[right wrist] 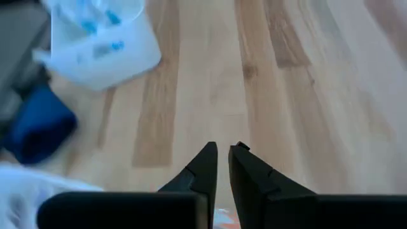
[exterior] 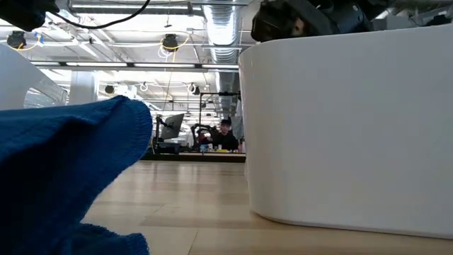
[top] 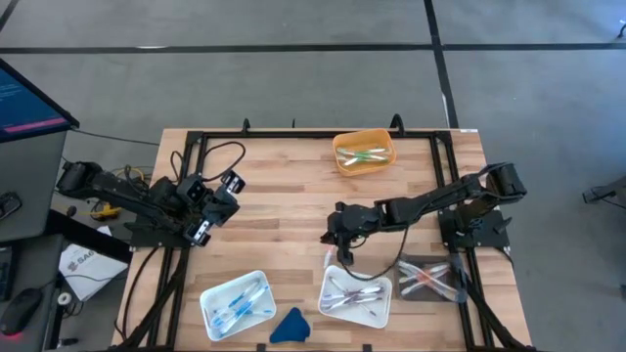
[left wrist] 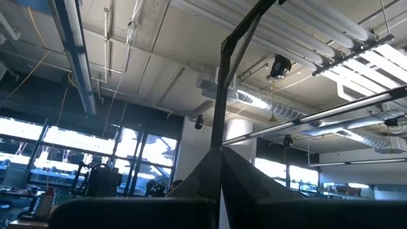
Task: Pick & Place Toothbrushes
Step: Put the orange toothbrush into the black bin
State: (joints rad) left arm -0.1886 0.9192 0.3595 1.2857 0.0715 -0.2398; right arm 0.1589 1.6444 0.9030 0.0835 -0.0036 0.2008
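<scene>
toothbrushes (top: 356,292) sorted into four trays
slim white sticks lying flat: green-accented at 12 o'clock, blue at 7, pale at 6, orange-pink at 5.

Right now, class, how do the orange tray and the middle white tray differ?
The orange tray sits at the table's far edge; the white tray at the near edge. The orange tray holds few toothbrushes, mostly green; the white tray holds several, mostly white and pink. The right end effector hovers by the white tray only. Both are open trays.

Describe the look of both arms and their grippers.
Both arms are dark, jointed links. The left gripper carries bulky black housings with pale patches and a looping black cable nearby. The right gripper has two tapered, wedge-shaped matte black fingers on a black bar.
</scene>
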